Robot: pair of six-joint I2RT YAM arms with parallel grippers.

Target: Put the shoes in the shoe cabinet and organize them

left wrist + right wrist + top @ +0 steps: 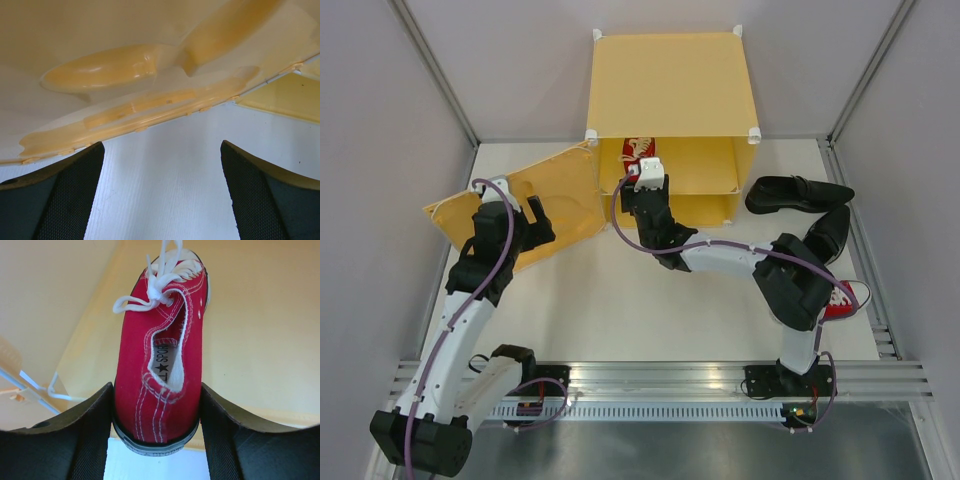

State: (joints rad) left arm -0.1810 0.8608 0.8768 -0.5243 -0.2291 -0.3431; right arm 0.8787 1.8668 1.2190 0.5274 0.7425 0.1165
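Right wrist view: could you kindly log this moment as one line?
right gripper: jaws closed on red sneaker heel | sneaker: inside shoe cabinet | left gripper: open at door

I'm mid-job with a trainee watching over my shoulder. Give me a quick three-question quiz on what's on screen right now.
1. True or false: the right gripper is closed on the heel of a red sneaker.
2. Where do the two black dress shoes lie? A: on the cabinet shelf. B: on the table, right of the shoe cabinet. C: under the door.
3. In a few words: where is the other red sneaker?
Key: 1 true. 2 B. 3 On the table beside the right arm, partly hidden by it.
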